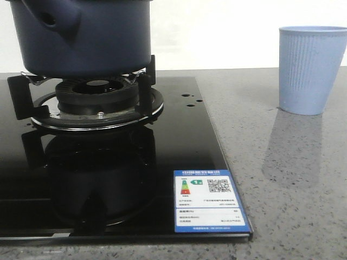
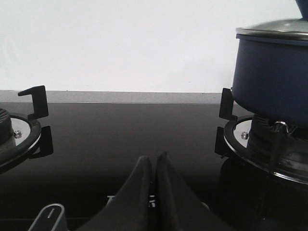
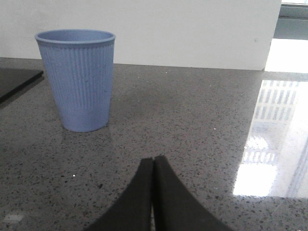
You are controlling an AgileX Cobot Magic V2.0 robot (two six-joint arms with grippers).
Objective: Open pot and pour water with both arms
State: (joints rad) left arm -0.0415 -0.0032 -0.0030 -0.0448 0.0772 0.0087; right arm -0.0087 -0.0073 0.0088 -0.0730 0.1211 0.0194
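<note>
The dark navy pot (image 1: 87,38) stands on the burner's black supports, its stubby holed handle (image 1: 51,19) facing the front camera. In the left wrist view the pot (image 2: 272,82) carries a shiny metal lid (image 2: 274,29). My left gripper (image 2: 155,159) is shut and empty, low over the black glass hob, apart from the pot. My right gripper (image 3: 154,160) is shut and empty over the speckled counter, a short way from the light blue ribbed cup (image 3: 77,79). Neither gripper shows in the front view.
The burner ring (image 1: 97,103) sits on the black glass hob (image 1: 179,141), which bears an energy label (image 1: 209,200) at its front corner. A second burner (image 2: 14,134) is on the hob's other side. The cup (image 1: 312,67) stands on the grey counter (image 1: 287,179). A white wall runs behind.
</note>
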